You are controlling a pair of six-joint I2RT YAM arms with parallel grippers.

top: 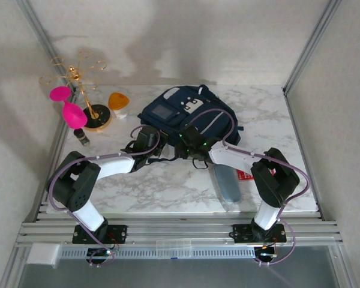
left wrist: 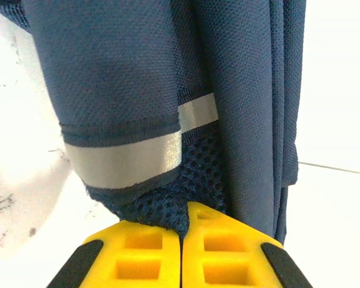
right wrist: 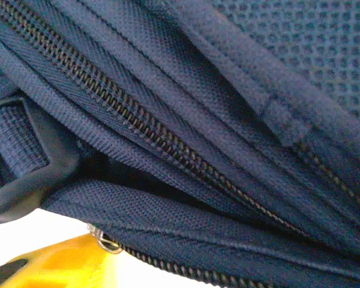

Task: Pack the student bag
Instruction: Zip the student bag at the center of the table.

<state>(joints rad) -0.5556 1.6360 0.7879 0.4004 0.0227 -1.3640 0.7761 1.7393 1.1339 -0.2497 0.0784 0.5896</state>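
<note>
The student bag (top: 189, 114) lies on the marble surface (top: 168, 192) at 12 o'clock from the arms, close to the back wall. The left pincer (left wrist: 183, 225) is pressed together, and a fold of the bag's mesh looks nipped at its tips. So thin a bite could slip free under a pull, and a hard tug might drag the whole bag instead of lifting a flap. The right pincer (top: 190, 144) sits against the zip line, one yellow finger (right wrist: 60, 264) beside a small metal zip pull (right wrist: 105, 243). It is partly apart, not gripping. It may catch cloth rather than the pull and jam the zip.

Both wrists crowd the bag's 6 o'clock edge and could knock together. At 9 o'clock a gold wire stand (top: 78, 78), pink pieces (top: 72, 111) and an orange-topped object (top: 119, 101) stand near and would topple easily. Open room lies at 6 to 7 o'clock, while a grey case (top: 227, 183) takes 5 o'clock.
</note>
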